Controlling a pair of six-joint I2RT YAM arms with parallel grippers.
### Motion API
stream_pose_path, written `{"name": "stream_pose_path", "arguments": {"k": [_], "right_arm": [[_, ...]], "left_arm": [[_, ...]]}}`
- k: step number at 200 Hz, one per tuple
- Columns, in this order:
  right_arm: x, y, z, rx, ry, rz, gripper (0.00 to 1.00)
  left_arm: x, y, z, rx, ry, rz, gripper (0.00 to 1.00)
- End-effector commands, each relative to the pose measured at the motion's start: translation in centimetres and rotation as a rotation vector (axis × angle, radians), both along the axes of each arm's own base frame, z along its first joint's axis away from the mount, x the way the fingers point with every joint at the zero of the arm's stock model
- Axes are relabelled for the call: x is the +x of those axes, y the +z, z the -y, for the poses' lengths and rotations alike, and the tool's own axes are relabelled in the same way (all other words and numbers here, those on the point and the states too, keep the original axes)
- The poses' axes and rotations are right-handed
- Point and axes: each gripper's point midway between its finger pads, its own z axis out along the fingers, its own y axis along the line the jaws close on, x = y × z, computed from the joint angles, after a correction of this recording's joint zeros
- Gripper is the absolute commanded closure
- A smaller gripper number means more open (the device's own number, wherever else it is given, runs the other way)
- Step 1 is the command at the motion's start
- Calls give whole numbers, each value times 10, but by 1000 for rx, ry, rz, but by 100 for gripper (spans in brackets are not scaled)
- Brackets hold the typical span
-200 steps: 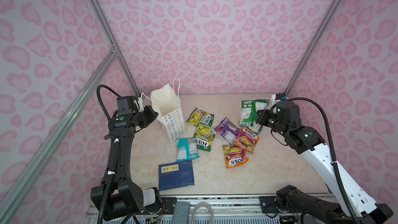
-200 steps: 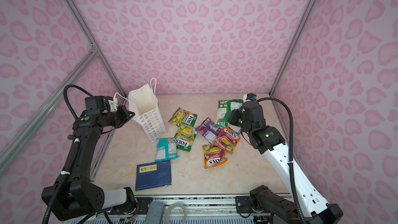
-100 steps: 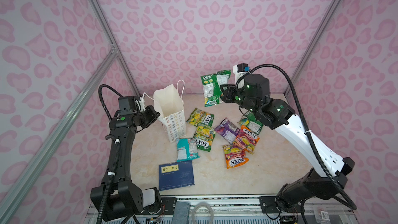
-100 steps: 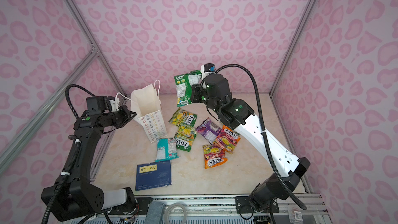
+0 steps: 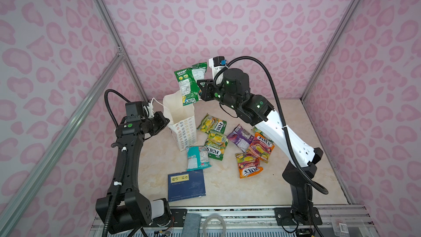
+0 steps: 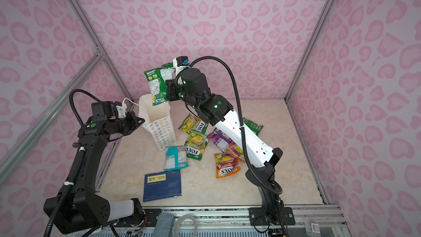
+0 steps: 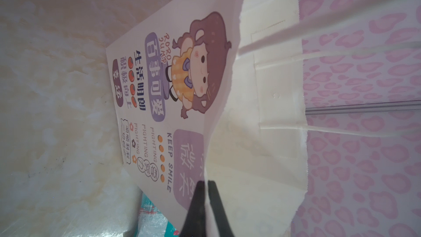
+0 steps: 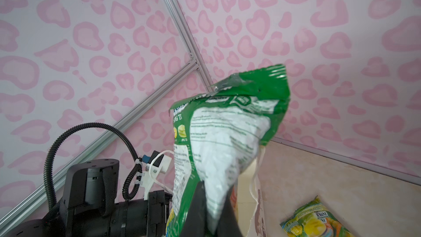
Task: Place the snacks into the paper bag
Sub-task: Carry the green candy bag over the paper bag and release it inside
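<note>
My right fingers (image 8: 196, 208) are clamped on one edge of a green snack packet (image 5: 190, 84), holding it upright in the air over the open mouth of the paper bag (image 5: 183, 121). My left fingers (image 7: 196, 201) are pressed together on the bag's rim. The bag stands on the tabletop (image 5: 227, 185). 7 more snacks (image 5: 215, 143) lie just beside it, near a blue book (image 5: 186, 188).
</note>
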Motion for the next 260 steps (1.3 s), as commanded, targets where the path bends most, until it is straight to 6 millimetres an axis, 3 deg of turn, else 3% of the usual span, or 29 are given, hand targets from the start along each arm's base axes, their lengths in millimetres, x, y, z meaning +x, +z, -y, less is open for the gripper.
{"name": "stream_pose_path", "arguments": {"k": [1,40,89,104,112,116,143,227,260], "right_arm": [[-3,5,-19,34,44,36,100],[19,-26,-36,-10,-3,38,100],[50,-86,-49,-142,-93,24,100],[55,-101,-54,-178,-106,24,100],[55,-99,-54,-188,-115,35,100],[59,-114,-59,-215,-118,25,100],[61,-140,-68,-270,-123,13,100],[53,-176,-80,-360,-125,-9,100],[51,-180,-83,-362,-109,-18,82]], "left_arm": [[2,5,3,-7,-18,26,98],[2,7,5,-14,-25,34,98],[1,12,9,-34,-40,53,98],[1,13,11,-41,-46,59,98],[1,14,12,-44,-50,64,98],[1,14,12,-46,-51,64,98],[1,16,16,-52,-65,73,98],[2,14,18,-60,-71,69,98],[2,14,19,-59,-71,69,98]]}}
